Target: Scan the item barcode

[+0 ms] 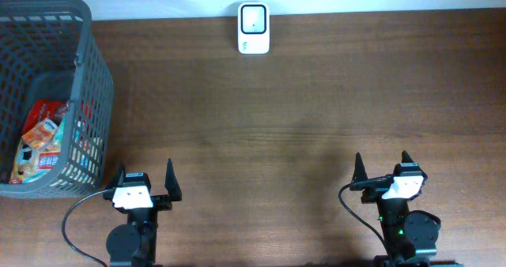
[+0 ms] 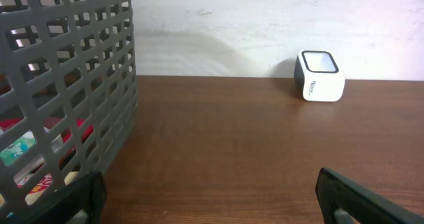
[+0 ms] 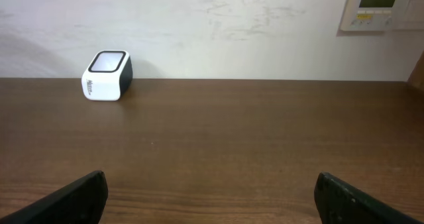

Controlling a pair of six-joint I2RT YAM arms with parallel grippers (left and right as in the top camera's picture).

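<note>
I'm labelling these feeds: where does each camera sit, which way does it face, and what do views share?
Overhead: above the brown wooden table, looking straight down; left gripper and right gripper, both open, at the bottom edge.
Left wrist: low, facing the wall past the grey plastic mesh basket; own fingertips below.
Right wrist: low, facing the same wall; own fingertips below.
All three show the white box-shaped scanner.

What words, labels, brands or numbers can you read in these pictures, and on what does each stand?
None can be quoted as it reads.
scanner: a short dark print on its white side, too blurred to read.
wall panel: marks under its screen, too small to read.
packets in the basket: coloured print, too blurred to read.
</note>
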